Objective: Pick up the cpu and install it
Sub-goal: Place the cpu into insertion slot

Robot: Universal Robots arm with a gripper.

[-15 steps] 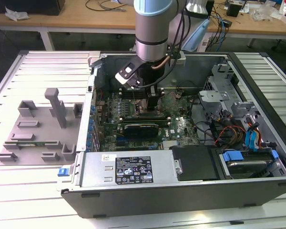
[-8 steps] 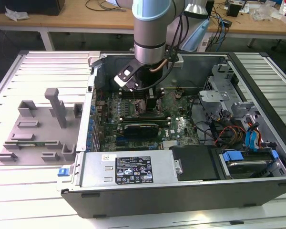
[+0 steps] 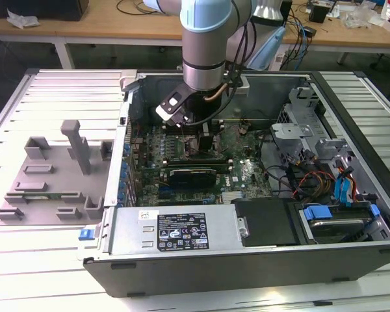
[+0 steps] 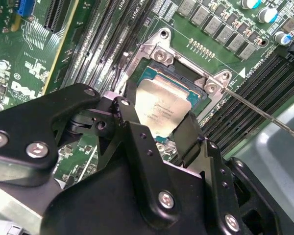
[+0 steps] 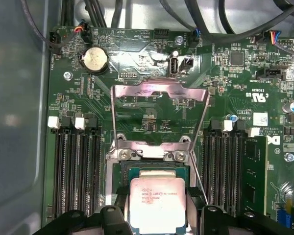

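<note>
The cpu (image 4: 161,105) is a flat square chip with a silvery top plate. It sits between the two black fingers (image 4: 130,129) of my gripper (image 4: 159,128), which is shut on it. The chip hangs tilted just above the open socket (image 4: 186,78) on the green motherboard. In the first wrist view the cpu (image 5: 157,203) covers most of the socket (image 5: 157,169), with my gripper (image 5: 157,208) around it and the metal load plate (image 5: 159,98) swung up beyond it. In the exterior view my gripper (image 3: 201,138) reaches down into the open computer case (image 3: 247,260).
Black memory slots (image 5: 76,171) flank the socket, and a memory stick (image 5: 255,171) stands in one. A thin retention lever (image 4: 264,113) juts out beside the socket. Cables and a drive cage (image 3: 325,162) fill the case's right. A grey fixture tray (image 3: 52,175) lies outside it on the exterior view's left.
</note>
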